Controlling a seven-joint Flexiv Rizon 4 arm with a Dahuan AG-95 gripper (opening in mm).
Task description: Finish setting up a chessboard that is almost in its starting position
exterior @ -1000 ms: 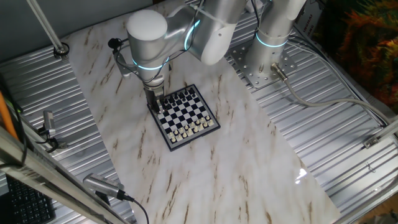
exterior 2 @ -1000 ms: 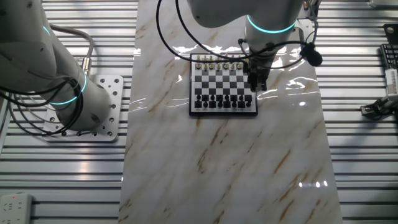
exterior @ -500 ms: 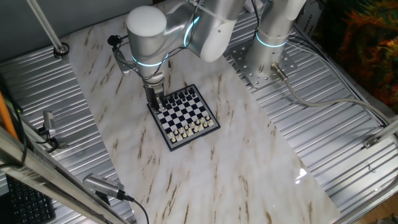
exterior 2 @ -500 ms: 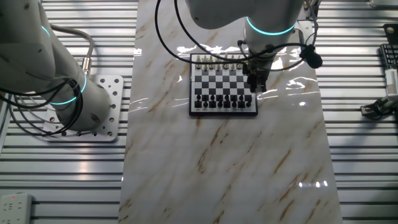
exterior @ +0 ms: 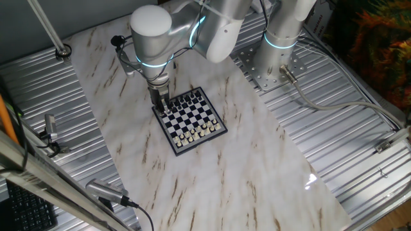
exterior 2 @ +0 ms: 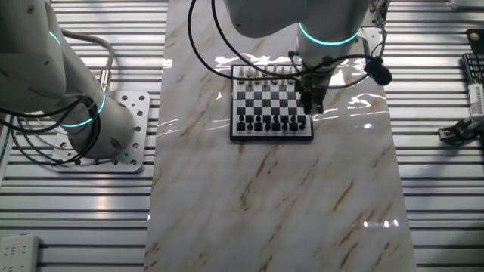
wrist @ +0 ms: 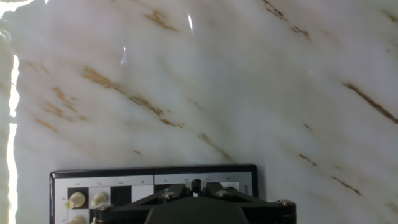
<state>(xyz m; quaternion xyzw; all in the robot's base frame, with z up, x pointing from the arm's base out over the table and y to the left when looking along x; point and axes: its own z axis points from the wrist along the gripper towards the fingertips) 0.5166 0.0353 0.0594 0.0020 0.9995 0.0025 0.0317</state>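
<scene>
The chessboard (exterior: 200, 119) lies on the marble sheet, with dark pieces (exterior: 187, 99) along its far edge and pale pieces (exterior: 196, 134) along its near edge. In the other fixed view the board (exterior 2: 269, 102) has pale pieces (exterior 2: 261, 74) at the top and dark pieces (exterior 2: 265, 121) at the bottom. My gripper (exterior: 162, 104) hangs low over the board's side edge near the dark rows (exterior 2: 311, 106). In the hand view the jaws stand close around a small dark piece (wrist: 196, 185) above the board's border (wrist: 124, 172); pale pieces (wrist: 76, 200) show at the left.
The marble sheet (exterior: 212, 173) lies over a ribbed metal table (exterior: 366, 147). The arm's base plate (exterior: 270, 64) stands at the back right. A black cable and microphone (exterior 2: 376, 69) hang beside the wrist. Clamps and rods stand at the left edge (exterior: 50, 131).
The arm has shifted very slightly along the board's side edge. The board's pieces look unchanged.
</scene>
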